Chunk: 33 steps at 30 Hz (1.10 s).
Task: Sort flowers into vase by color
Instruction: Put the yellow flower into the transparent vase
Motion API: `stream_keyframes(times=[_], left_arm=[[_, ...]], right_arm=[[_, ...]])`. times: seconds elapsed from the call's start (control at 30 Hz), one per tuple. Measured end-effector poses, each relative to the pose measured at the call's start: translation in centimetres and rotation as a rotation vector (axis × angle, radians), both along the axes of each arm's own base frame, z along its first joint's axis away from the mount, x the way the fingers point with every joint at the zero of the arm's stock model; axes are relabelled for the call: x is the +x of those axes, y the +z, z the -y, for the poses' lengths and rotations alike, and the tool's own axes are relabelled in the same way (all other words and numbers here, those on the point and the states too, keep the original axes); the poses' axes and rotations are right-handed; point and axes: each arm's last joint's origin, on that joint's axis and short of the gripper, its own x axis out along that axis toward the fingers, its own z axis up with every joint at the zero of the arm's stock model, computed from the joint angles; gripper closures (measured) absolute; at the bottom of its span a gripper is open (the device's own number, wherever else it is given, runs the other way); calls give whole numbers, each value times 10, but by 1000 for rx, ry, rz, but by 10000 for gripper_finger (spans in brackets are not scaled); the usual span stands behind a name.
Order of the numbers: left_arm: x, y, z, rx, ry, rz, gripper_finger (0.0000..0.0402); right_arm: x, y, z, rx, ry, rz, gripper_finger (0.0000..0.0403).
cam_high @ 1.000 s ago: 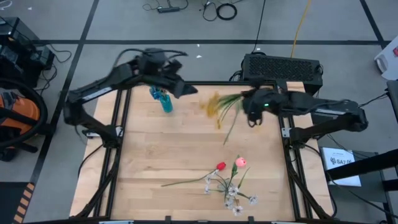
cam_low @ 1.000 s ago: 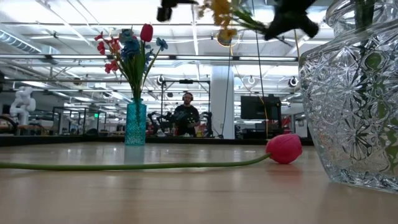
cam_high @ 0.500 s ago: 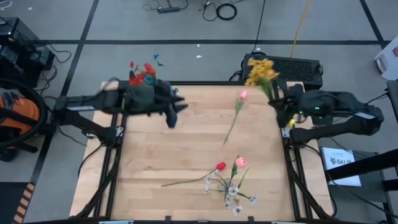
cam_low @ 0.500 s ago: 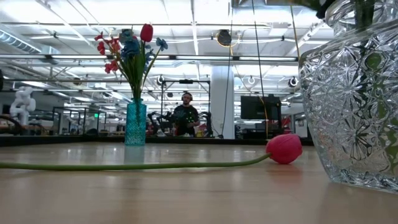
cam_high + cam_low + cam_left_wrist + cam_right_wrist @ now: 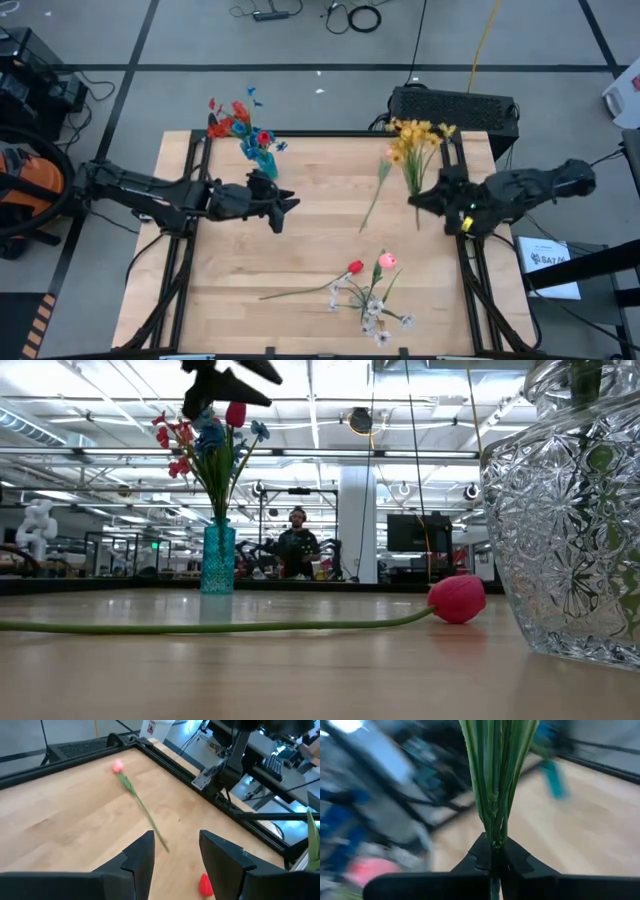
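Note:
The teal vase [image 5: 266, 162] stands at the table's far left on its base and holds red and blue flowers [image 5: 236, 119]; the low view shows this vase [image 5: 218, 558] too. My left gripper [image 5: 288, 205] hovers open just near of it, and the left wrist view shows my left gripper [image 5: 175, 855] with nothing between its fingers. My right gripper [image 5: 418, 202], by the right edge, is shut on a bunch of yellow flowers [image 5: 415, 135]. A pink tulip [image 5: 390, 152] lies flat on the table between the arms. My right gripper pinches the bunch's green stems [image 5: 492, 837] together between its two fingers, low on the stems. The fingers come about level from the table's right and lie across the stems. The bunch is lifted clear, its yellow blooms [image 5: 412, 132] toward the far edge.
A red tulip [image 5: 355, 267], a pink tulip [image 5: 388, 260] and white blossoms [image 5: 376, 318] lie near the front edge. A cut-glass vase [image 5: 570, 520] stands close to the low camera. A black box [image 5: 455, 105] sits behind the far right edge.
My left gripper has gone from over the teal vase toward the near edge and down, staying open. My right gripper has drawn back toward the right edge and rolled; the yellow bunch, which pointed toward the table's left, now points toward the far edge.

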Motion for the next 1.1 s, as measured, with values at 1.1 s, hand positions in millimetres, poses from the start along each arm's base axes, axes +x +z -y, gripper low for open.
stream_keyframes(times=[1.1], left_arm=[[-45,-8,-1,-46,-118,12,240]], right_arm=[[8,-79,-214,-92,-257,198,402]])
